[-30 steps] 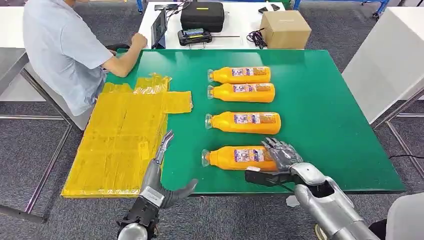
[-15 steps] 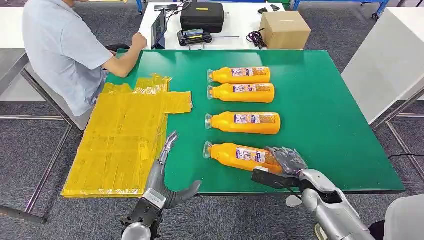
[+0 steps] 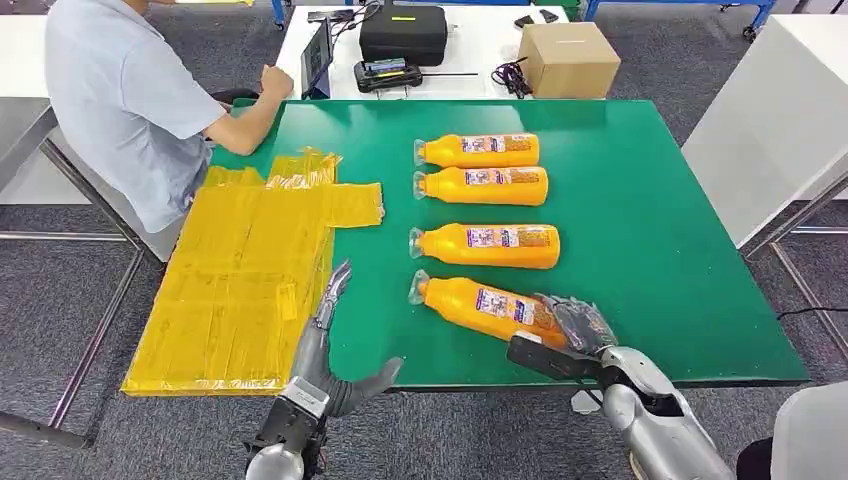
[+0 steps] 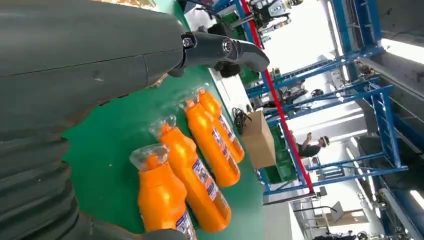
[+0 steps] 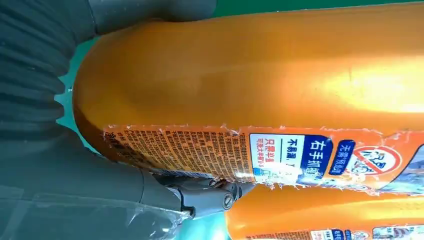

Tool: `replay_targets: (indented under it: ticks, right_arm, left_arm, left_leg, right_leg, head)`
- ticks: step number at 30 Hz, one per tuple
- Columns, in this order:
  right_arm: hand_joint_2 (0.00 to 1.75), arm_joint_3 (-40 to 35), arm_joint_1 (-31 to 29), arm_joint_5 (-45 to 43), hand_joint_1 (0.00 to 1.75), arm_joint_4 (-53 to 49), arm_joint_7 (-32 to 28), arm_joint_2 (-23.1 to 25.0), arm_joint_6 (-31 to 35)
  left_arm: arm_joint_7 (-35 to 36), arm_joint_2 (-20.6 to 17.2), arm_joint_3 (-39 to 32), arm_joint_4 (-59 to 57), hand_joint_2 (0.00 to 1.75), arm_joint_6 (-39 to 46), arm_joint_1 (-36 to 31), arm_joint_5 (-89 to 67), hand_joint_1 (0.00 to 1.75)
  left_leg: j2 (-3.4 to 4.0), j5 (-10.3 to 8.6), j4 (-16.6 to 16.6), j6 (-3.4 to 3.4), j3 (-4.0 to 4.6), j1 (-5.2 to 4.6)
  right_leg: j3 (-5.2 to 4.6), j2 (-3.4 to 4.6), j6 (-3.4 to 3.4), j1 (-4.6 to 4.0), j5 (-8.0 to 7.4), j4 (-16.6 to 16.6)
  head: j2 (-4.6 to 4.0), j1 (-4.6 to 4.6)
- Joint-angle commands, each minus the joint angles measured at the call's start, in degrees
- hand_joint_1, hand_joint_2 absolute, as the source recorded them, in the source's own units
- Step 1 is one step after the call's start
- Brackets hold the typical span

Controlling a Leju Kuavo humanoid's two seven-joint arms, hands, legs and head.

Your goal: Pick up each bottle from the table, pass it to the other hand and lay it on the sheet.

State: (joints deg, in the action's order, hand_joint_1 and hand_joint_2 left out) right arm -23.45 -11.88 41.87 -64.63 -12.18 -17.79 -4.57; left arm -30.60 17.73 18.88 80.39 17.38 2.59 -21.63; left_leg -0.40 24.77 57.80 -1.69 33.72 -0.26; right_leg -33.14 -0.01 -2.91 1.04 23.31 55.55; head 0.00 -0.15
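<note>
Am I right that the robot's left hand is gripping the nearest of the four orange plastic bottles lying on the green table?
Not quite: the right hand grips the nearest orange plastic bottle on the green table, as the head view shows. The left hand holds nothing, fingers apart.

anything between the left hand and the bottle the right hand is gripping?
No, just bare green table. In the head view the left hand is open beside the yellow sheet, apart from the nearest bottle that the right hand grips.
</note>
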Motion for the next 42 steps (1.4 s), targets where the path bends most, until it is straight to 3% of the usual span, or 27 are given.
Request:
replay_targets:
  ticks: [1, 7, 10, 13, 18, 23, 29, 42]
  right_arm:
    - [1.75, 9.2, 5.2, -9.3, 1.75, -6.7, -5.3, 9.5, 0.4]
    - [1.75, 11.8, 6.7, -12.8, 1.75, -11.8, -5.7, 10.5, -1.4]
    - [1.75, 11.0, 6.3, -14.8, 1.75, -13.0, -8.1, 11.5, -2.6]
    - [1.75, 9.5, 4.2, -15.6, 1.75, -11.6, -9.0, 12.4, -2.9]
    - [1.75, 10.3, 3.9, -17.6, 1.75, -10.6, -9.9, 13.3, -1.7]
    - [1.75, 8.8, 3.3, -19.5, 1.75, -9.2, -11.5, 14.1, -4.4]
    - [1.75, 4.2, 0.7, -16.0, 1.75, -3.7, -13.7, 14.5, -3.2]
    - [1.75, -1.7, 0.5, -13.9, 1.75, -2.7, -16.0, 15.7, -2.9]
  left_arm:
    - [-4.0, 0.2, -0.5, -5.2, 1.75, -1.7, -0.9, 19.0, 0.00]
    - [-2.9, -0.6, -1.0, -6.5, 1.75, -3.2, 0.1, 26.3, 0.00]
    - [2.1, -1.1, -0.2, -13.1, 1.75, -9.7, -1.2, 33.4, 0.00]
    - [1.8, -1.2, 0.4, -17.9, 1.75, -12.8, -2.6, 36.5, 0.00]
    - [0.8, -1.3, -0.4, -16.4, 1.75, -12.7, -2.7, 37.8, 0.00]
    - [1.6, -1.8, 0.0, -15.9, 1.75, -18.8, -3.2, 41.6, 0.00]
    - [-0.8, -1.4, 0.2, -16.1, 1.75, -21.9, -5.7, 40.6, 0.00]
    - [0.4, -0.6, 0.0, -19.9, 1.75, -26.5, -8.6, 40.1, 0.00]
  left_leg:
    - [-0.01, 0.03, -0.1, 0.12, -0.09, 0.10]
    - [0.06, 0.06, 0.0, 0.14, 0.13, 0.04]
    - [-0.08, 0.03, -0.1, 0.08, 0.18, 0.06]
    - [0.00, 0.02, -0.1, 0.07, 0.25, 0.01]
    - [-0.02, 0.00, -0.1, 0.09, 0.47, -0.02]
    - [0.03, 0.03, 0.0, 0.09, 0.45, -0.01]
    - [0.11, 0.03, 0.0, 0.12, 0.47, 0.04]
    - [-0.03, -0.02, 0.0, 0.04, 0.56, 0.00]
  right_leg:
    - [0.11, -0.03, 0.14, -0.10, 0.03, -0.1]
    - [-0.08, 0.01, 0.16, -0.06, 0.07, 0.0]
    - [-0.07, -0.02, 0.11, -0.06, 0.05, -0.1]
    - [-0.12, 0.06, 0.11, 0.00, 0.04, 0.0]
    - [-0.37, 0.03, 0.12, 0.06, 0.02, 0.0]
    - [-0.37, 0.09, 0.13, 0.04, 0.04, 0.0]
    - [-0.37, 0.15, 0.16, -0.01, 0.00, 0.0]
    - [-0.45, 0.03, 0.11, 0.04, 0.02, 0.0]
  head:
    - [0.00, 0.02]
    - [0.00, 0.00]
    - [0.00, 0.00]
    - [0.00, 0.02]
    - [0.00, 0.02]
    - [0.00, 0.00]
    - [0.00, 0.02]
    - [0.00, 0.02]
